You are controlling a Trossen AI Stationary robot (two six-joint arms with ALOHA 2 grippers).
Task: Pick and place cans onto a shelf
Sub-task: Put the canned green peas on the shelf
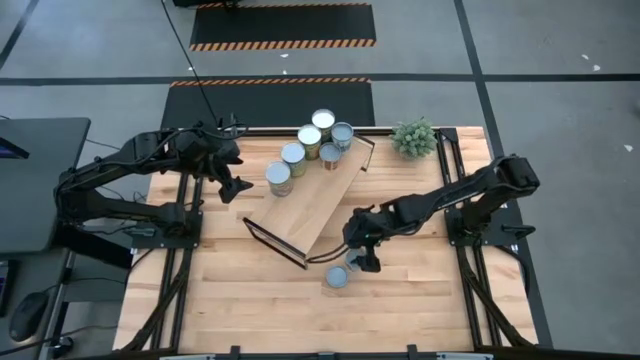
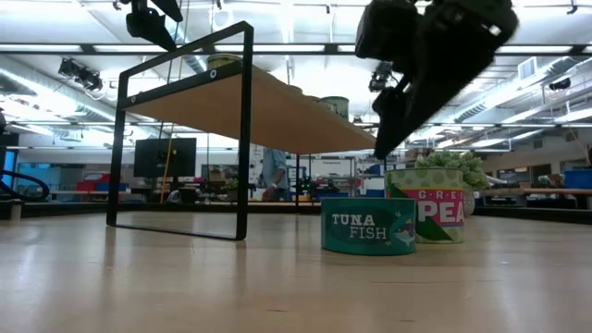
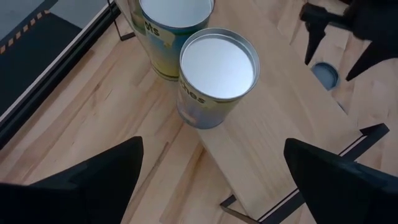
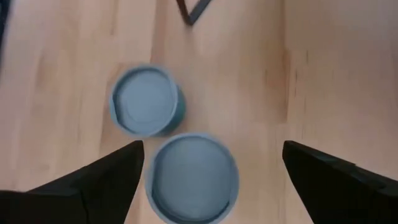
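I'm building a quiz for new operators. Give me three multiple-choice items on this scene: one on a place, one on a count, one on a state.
1. Where on the table is the plant?
A. far right corner
B. near left corner
C. middle

2. How many cans stand on the table below the right gripper?
A. none
B. two
C. five

3. The right gripper is
A. shut on a can
B. shut on the plant
C. open, holding nothing

Key:
1 A, the high view shows it at that corner.
2 B, the right wrist view shows two tops.
3 C, its fingers stand wide apart above the cans.
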